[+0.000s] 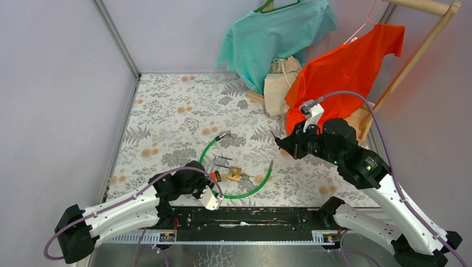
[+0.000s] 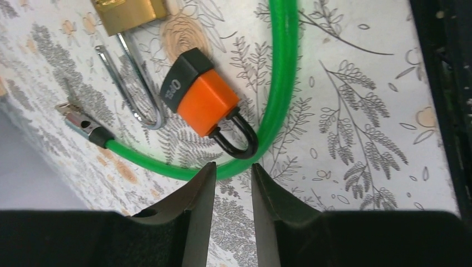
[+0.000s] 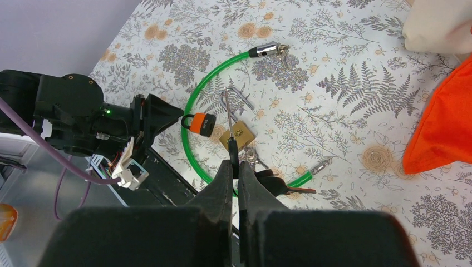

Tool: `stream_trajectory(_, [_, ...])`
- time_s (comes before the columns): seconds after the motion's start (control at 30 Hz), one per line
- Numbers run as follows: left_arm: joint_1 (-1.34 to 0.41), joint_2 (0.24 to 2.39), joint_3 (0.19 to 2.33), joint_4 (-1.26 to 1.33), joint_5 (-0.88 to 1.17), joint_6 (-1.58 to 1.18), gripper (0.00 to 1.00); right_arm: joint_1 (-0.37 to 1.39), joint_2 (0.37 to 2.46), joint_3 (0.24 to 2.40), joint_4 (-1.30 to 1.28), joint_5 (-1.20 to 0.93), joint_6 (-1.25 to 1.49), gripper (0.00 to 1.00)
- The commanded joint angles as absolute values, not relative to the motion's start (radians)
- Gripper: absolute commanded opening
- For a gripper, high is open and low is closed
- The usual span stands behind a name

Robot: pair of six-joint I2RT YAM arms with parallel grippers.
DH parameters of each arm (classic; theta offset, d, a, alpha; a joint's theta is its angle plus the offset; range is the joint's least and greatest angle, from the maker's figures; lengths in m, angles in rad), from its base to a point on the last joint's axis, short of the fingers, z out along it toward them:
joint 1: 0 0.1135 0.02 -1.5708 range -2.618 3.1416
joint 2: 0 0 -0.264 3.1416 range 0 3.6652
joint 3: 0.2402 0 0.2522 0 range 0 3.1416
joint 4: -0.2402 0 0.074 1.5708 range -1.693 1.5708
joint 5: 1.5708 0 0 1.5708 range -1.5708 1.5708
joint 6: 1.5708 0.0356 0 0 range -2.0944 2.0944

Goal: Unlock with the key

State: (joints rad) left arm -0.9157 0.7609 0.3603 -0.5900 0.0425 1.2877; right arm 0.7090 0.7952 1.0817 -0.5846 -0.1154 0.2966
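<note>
Glossy plastic cable (image 2: 284, 83), brass padlock (image 2: 131, 11) w/ shiny metal shackle (image 2: 153, 125).

- A floral tablecloth (image 1: 167, 111) with grey ferns and orange roses covers the table.
- A teal shirt (image 1: 278, 39) hangs at the far edge, about 12 o'clock.
- A cream drawstring bag (image 1: 281, 83) sits at 1 o'clock, between the two shirts and touching both.
- An orange shirt (image 1: 345, 72) hangs at 2 o'clock.
- A wooden rack (image 1: 423, 44) slants behind it, towards 3 o'clock.

Top external — high behind the bases, looking down. Left wrist sits very near the orange padlock (image 2: 205, 103); right wrist higher — shares padlock and green cable (image 2: 284, 83).
</note>
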Motion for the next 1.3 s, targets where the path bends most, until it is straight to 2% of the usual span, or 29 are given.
stream_trajectory(0.0, [-0.919,0.804,0.402,-0.676,0.099,1.262,0.36,0.71,0.785,1.085,-0.533,-0.106,0.305,0.0])
stream_trajectory(0.33, [-0.918,0.99,0.465,-0.639,0.096,1.234,0.35,0.71,0.789,1.075,-0.529,-0.114,0.313,0.0])
stream_trajectory(0.73, [-0.917,0.879,0.455,-0.645,0.104,1.29,0.35,0.709,0.786,1.059,-0.526,-0.114,0.311,0.0])
stream_trajectory(1.03, [-0.918,1.033,0.562,-0.617,0.139,1.197,0.36,0.71,0.791,1.056,-0.521,-0.117,0.314,0.0])
stream_trajectory(1.27, [-0.919,1.063,0.529,-0.584,0.162,1.173,0.35,0.71,0.791,1.055,-0.526,-0.112,0.315,0.0])
